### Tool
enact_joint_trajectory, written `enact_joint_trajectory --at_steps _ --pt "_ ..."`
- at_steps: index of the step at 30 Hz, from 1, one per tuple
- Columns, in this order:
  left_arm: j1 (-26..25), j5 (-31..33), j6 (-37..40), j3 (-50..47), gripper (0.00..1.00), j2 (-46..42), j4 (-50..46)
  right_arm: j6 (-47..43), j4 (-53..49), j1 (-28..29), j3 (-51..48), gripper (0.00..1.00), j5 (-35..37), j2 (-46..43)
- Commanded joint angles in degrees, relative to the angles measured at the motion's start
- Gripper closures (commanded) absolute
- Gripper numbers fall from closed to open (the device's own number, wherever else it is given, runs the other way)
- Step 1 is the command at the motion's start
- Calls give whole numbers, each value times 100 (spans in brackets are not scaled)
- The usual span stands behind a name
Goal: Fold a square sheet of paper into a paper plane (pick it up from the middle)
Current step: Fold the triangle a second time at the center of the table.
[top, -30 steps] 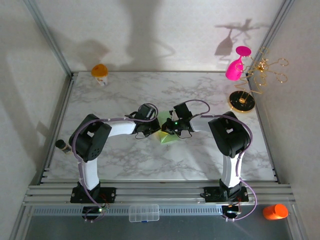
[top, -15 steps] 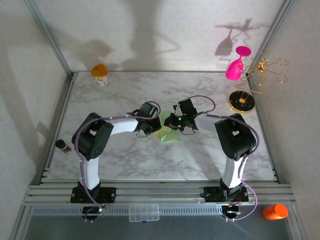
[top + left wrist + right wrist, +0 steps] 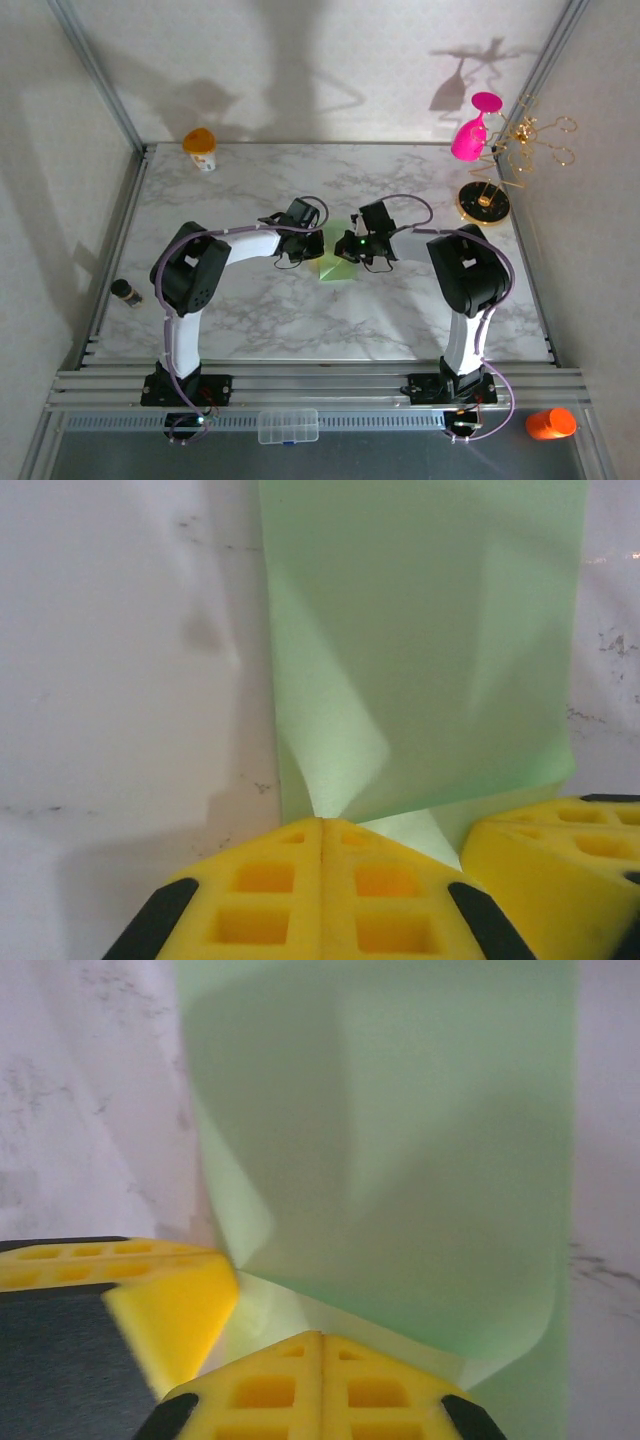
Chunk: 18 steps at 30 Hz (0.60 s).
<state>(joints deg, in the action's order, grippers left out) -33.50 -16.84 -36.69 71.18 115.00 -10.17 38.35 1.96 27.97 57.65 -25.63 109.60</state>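
Top view hides most of it: the square sheet of paper [image 3: 337, 265] is a small pale green patch mid-table on the marble table [image 3: 250, 320], its far part covered by both wrist heads, so its outline can't be read there. Both arms are reached forward and bent inward, elbows out, wrists nearly meeting nose to nose over the sheet; left gripper [image 3: 320, 245] and right gripper [image 3: 344, 248] sit just beside each other. Left wrist cam: left gripper [image 3: 320, 825] has its yellow pads [image 3: 270, 880] pressed flush with no gap, and the paper [image 3: 420, 650] runs to a point right at the seam, so it reads as nipped on the sheet. A second yellow finger [image 3: 550, 845] is cut off at the lower right edge (the other arm's, by position). Right wrist cam: right gripper [image 3: 320, 1338] is also closed flush; the paper [image 3: 400, 1160] bows up and over a lower layer that meets the fingertips, but whether it's actually pinched there I can't tell. The paper's far edge is cropped in both wrist views. Only the overhead gives context: pink glass [image 3: 468, 135] hanging on the gold stand [image 3: 483, 203] far right, orange-capped bottle [image 3: 200, 148] far left, both well apart from the sheet.
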Motion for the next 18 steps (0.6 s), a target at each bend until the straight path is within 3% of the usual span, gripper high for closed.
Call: enact_joint_trajectory --at_steps 1,10,13,18 --pt "71 85 256 54 100 242 -364 113 -3 -54 -190 100 139 165" --pt "41 132 -79 230 96 -403 -110 974 336 -1 -769 100 401 -22" --pt "-23 72 -502 -73 89 -839 231 1159 367 7 -850 100 545 -90" --pt "-237 -421 -1152 -704 87 -1189 716 1254 365 7 -913 100 582 -119"
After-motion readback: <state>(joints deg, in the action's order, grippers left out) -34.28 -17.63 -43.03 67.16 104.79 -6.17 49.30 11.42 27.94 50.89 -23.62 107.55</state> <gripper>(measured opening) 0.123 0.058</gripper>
